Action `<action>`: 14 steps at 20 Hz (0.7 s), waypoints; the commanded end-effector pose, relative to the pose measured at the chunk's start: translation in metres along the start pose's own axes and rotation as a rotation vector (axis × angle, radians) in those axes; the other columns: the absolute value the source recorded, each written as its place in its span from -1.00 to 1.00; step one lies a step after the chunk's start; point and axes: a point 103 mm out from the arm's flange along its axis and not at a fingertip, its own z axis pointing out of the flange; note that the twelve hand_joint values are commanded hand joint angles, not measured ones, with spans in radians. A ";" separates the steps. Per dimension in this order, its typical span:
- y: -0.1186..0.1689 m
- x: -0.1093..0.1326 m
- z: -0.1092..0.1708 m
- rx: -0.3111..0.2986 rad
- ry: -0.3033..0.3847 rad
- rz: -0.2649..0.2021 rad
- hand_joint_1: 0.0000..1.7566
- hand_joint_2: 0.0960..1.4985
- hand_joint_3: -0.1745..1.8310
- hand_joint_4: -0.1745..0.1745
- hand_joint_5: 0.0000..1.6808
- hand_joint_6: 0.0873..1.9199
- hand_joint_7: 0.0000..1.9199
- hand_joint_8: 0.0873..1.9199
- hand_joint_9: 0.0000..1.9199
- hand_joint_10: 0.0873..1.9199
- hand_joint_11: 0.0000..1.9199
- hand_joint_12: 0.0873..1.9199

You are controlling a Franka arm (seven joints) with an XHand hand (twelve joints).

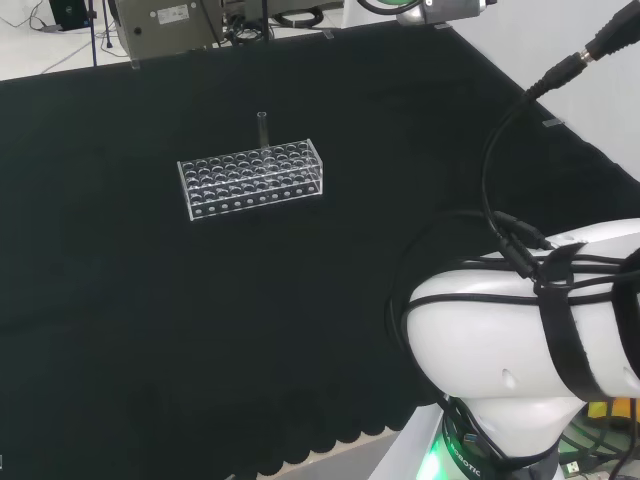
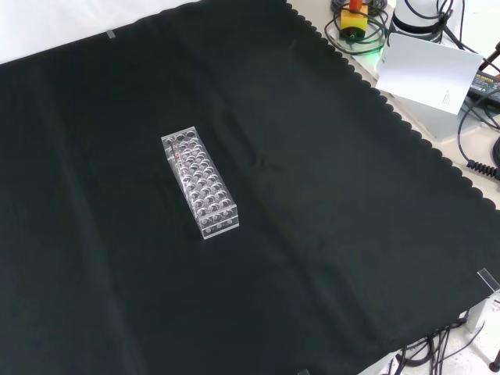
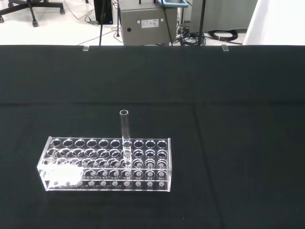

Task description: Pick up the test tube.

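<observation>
Plainly the task has barely begun: the test tube (image 3: 125, 129) stands upright in the clear rack (image 3: 107, 164), in a hole of the rack's back row as the wrist view looks at it, with its open mouth well above the rack's top plate and nothing touching it. The rack itself sits alone on the black cloth (image 1: 150, 330), well apart from the arm's white link (image 1: 520, 340) at the right of the head view. Whether the fingers are released or clenched I cannot tell. The step in hand looks like the approach; the next move, as I judge it, calls for bringing the hand over the rack, coming at the part of the tube that stands clear above the holes, closing on it there and lifting straight up so that the tube slides out without dragging the light rack along. The tube is clear glass or plastic and hard to pick out: in the front view I cannot find it against the rack with any certainty, and its lower part blurs among the rack's holes.
</observation>
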 end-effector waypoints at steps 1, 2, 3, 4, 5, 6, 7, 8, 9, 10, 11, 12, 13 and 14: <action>0.002 0.001 0.001 -0.007 -0.008 -0.004 -0.19 -0.13 -0.34 -0.41 -0.67 -0.83 -0.88 -0.16 -0.35 -1.00 -0.91 0.61; 0.003 0.002 0.001 -0.005 -0.008 -0.007 -0.23 -0.09 -0.37 -0.46 -0.68 -0.91 -0.91 -0.17 -0.38 -1.00 -0.92 0.61; 0.005 0.003 0.001 -0.003 -0.010 -0.010 -0.24 -0.06 -0.39 -0.48 -0.68 -0.95 -0.93 -0.17 -0.39 -1.00 -0.93 0.61; 0.008 0.004 0.002 -0.001 -0.009 -0.013 -0.25 -0.05 -0.41 -0.49 -0.68 -0.97 -0.93 -0.17 -0.39 -1.00 -0.93 0.61; 0.010 0.005 0.002 0.001 -0.008 -0.016 -0.25 -0.04 -0.41 -0.50 -0.68 -0.99 -0.94 -0.17 -0.40 -1.00 -0.94 0.61; 0.013 0.006 0.003 0.002 -0.004 -0.020 -0.26 -0.04 -0.42 -0.50 -0.68 -0.99 -0.94 -0.17 -0.40 -1.00 -0.94 0.61; 0.017 0.008 0.004 0.004 0.000 -0.026 -0.26 -0.04 -0.42 -0.50 -0.68 -1.00 -0.94 -0.17 -0.40 -1.00 -0.94 0.61; 0.022 0.010 0.005 0.008 0.003 -0.034 -0.26 -0.04 -0.42 -0.50 -0.68 -1.00 -0.94 -0.17 -0.40 -1.00 -0.94 0.61; 0.027 0.012 0.006 0.015 0.007 -0.044 -0.26 -0.04 -0.42 -0.50 -0.68 -1.00 -0.94 -0.17 -0.40 -1.00 -0.94 0.61; 0.032 0.013 0.007 0.022 0.009 -0.054 -0.26 -0.04 -0.42 -0.50 -0.68 -1.00 -0.94 -0.17 -0.40 -1.00 -0.94 0.61; 0.037 0.015 0.008 0.029 0.011 -0.063 -0.26 -0.04 -0.42 -0.50 -0.68 -1.00 -0.94 -0.17 -0.40 -1.00 -0.94 0.61; 0.044 0.017 0.010 0.038 0.014 -0.071 -0.25 -0.03 -0.42 -0.50 -0.68 -1.00 -0.94 -0.17 -0.40 -1.00 -0.94 0.61; 0.051 0.019 0.012 0.050 0.015 -0.077 -0.25 -0.03 -0.42 -0.50 -0.68 -1.00 -0.93 -0.17 -0.40 -1.00 -0.94 0.61; 0.057 0.021 0.014 0.059 0.019 -0.083 -0.25 -0.03 -0.42 -0.50 -0.68 -1.00 -0.93 -0.17 -0.40 -1.00 -0.94 0.61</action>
